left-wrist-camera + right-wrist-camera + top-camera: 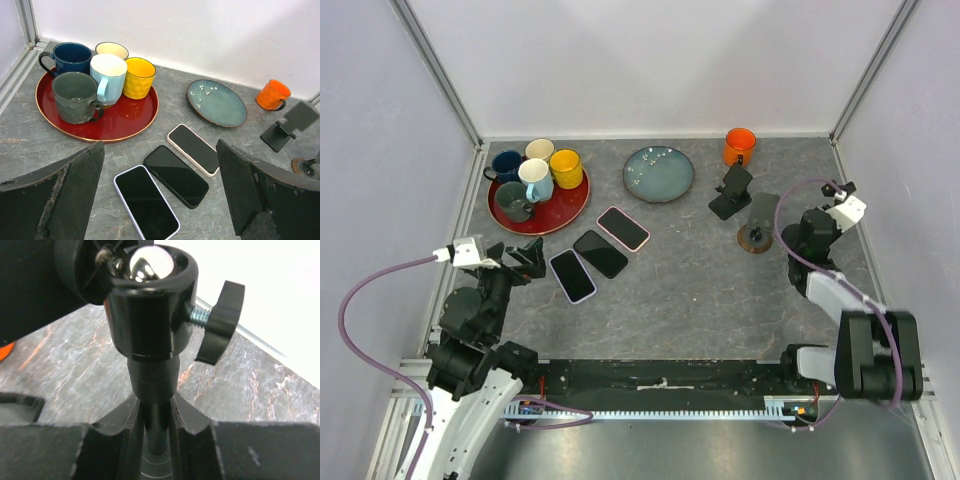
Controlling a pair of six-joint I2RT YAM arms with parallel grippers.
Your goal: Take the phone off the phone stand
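Observation:
Three phones lie flat on the table: a white-edged one [572, 275] [146, 202], a black one [600, 253] [176, 175] and a pink-edged one [623, 228] [194, 148]. My left gripper [527, 260] [160, 200] is open and empty, just left of and above them. A round-based phone stand [757, 232] carries a dark grey slab [761, 209]; I cannot tell whether it is a phone or the cradle. My right gripper [784, 238] [159, 412] is shut on another stand's black post [152, 375], below its ball joint [150, 267].
A third, empty black folding stand [731, 190] [290, 125] is behind the one with the slab. An orange mug [740, 146], a blue-green plate [659, 173] and a red tray [555, 218] with several mugs line the back. White walls enclose the table.

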